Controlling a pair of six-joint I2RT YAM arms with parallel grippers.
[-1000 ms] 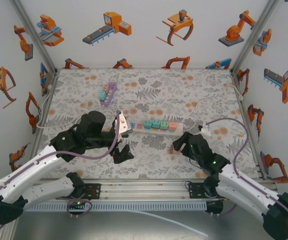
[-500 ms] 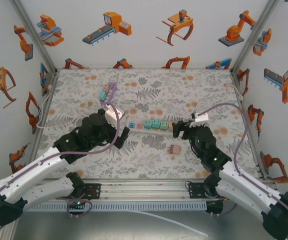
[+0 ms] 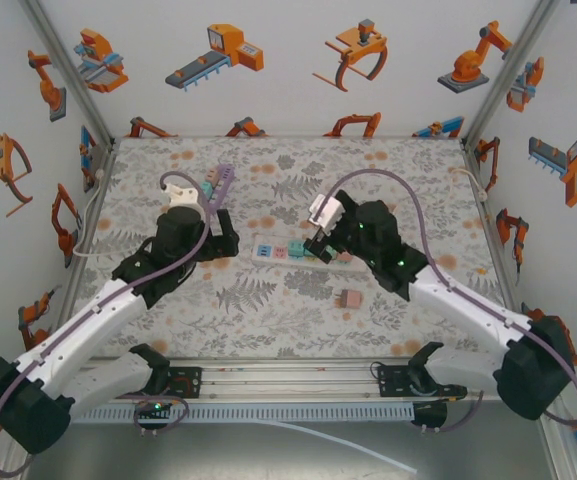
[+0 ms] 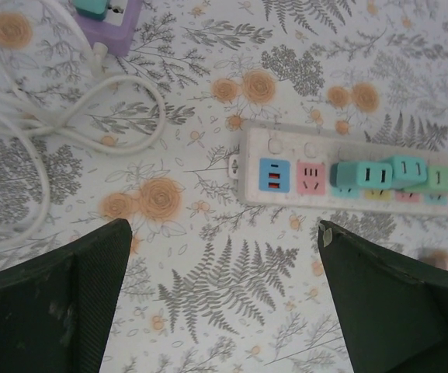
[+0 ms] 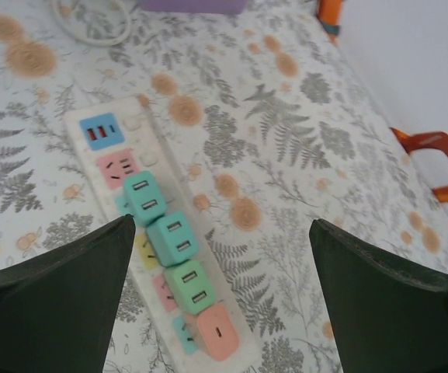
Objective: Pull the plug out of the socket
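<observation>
A loose pink plug (image 3: 347,299) lies nearest. Beyond it, mid-table, the strip (image 4: 286,148) holds four plugs (image 5: 173,238) towards its right end. The left gripper (image 4: 224,227) and right gripper (image 5: 221,224) hover there, fingers apart. Far left, a purple strip (image 3: 220,180) holds a teal plug (image 3: 206,190).

Floral table (image 3: 398,180): white power strip (image 3: 266,250), purple strip (image 3: 222,180), loose pink plug (image 3: 347,298), white cable (image 4: 2,101).

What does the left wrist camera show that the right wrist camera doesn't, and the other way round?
Left wrist: a teal plug seated on the purple power strip. Right wrist: the white side wall with an orange robot sticker. Both: the white power strip, its blue USB socket, the teal and green plugs, and some looped white cable.
</observation>
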